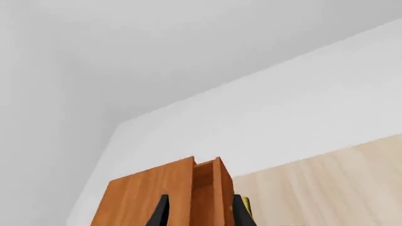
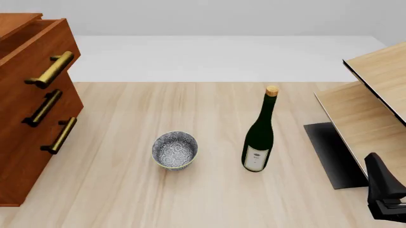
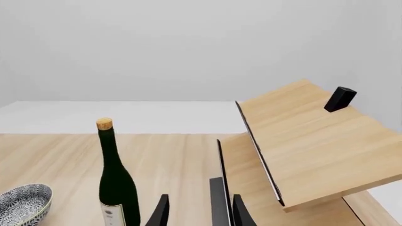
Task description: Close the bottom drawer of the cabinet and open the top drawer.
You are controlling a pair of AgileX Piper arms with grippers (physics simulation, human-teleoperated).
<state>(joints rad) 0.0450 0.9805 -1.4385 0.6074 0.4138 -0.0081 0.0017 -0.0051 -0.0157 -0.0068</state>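
While the top drawer stands pulled out, the right gripper, spread and empty, hangs well apart.

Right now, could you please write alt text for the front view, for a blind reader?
At left, the cabinet has its top drawer pulled open. On the table stand a patterned bowl and a green bottle.

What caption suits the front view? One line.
Cabinet with top drawer open, bowl and bottle on the table.

Bowl left of bottle
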